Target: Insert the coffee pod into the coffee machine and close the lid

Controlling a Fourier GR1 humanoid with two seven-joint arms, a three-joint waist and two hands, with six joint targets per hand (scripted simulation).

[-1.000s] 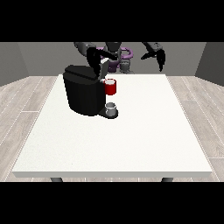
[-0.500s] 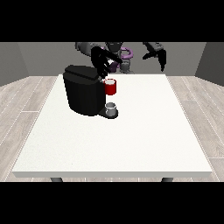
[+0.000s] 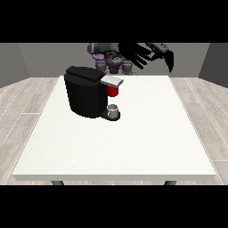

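The coffee machine [image 3: 87, 95] stands on the white table [image 3: 133, 142], in its far half and towards the view's left. It is black and upright. Its grey lid [image 3: 112, 80] juts out from the top towards the view's right, lying nearly level. Just under the lid is a red thing at the machine [image 3: 113, 91]. Below that, on the machine's low base, sits a small grey thing [image 3: 114, 110]; I cannot tell whether it is the pod.

Neither of my hands touches the machine. Both hang in the air past the table's far edge, well apart from the lid and higher than it. The hand at the view's left [image 3: 135, 53] has its fingers spread out straight, fanned down and towards the view's right, and it holds nothing that I can see. The hand at the view's right [image 3: 167, 57] hangs close beside it, pointing down; whether it is open or closed I cannot tell.

My torso [image 3: 109, 60] shows behind the machine, grey and purple. A pale plank floor [image 3: 26, 95] runs round the table.
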